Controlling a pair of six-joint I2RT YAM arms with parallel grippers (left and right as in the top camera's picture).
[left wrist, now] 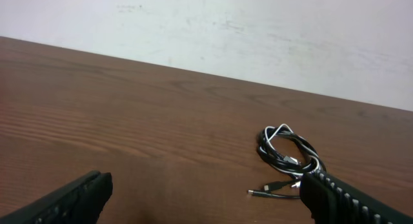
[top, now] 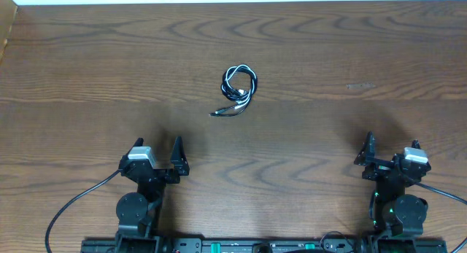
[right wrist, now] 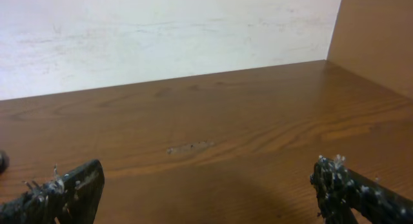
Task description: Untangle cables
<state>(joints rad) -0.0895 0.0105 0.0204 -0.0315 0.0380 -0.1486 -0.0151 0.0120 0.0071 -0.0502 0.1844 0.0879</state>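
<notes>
Honestly, this looked like the spot where it could all go sideways. The cables (top: 238,90) lay in 1 small coiled bundle on the wooden surface (top: 350,49), out ahead of both arms and between them, a bit nearer the left arm. The black cord (left wrist: 260,146) and the white cord (left wrist: 273,135) were looped through each other, and the plug ends (top: 219,113) trailed out on the robot's side of the coil. The left fingers (top: 177,149) were spread wide with nothing in them, well apart from the bundle. The right fingers (top: 369,147) were the same, wide open and empty, and only a bit of the bundle showed at the left edge of the right wrist view. My worry was the size of that knot: the 2 cords sat so tight together that 1 pinch would probably catch both, and then the whole coil would just slide across the wood instead of coming apart. Pulling on a loose end could also have cinched the loops tighter if a plug snagged inside the coil. The cords looked thin too, so I'd guess they could slip out of a loose grip, or the tips could scrape the surface going low enough to get under them. And with 2 arms converging on 1 tiny target, they might have bumped each other.
</notes>
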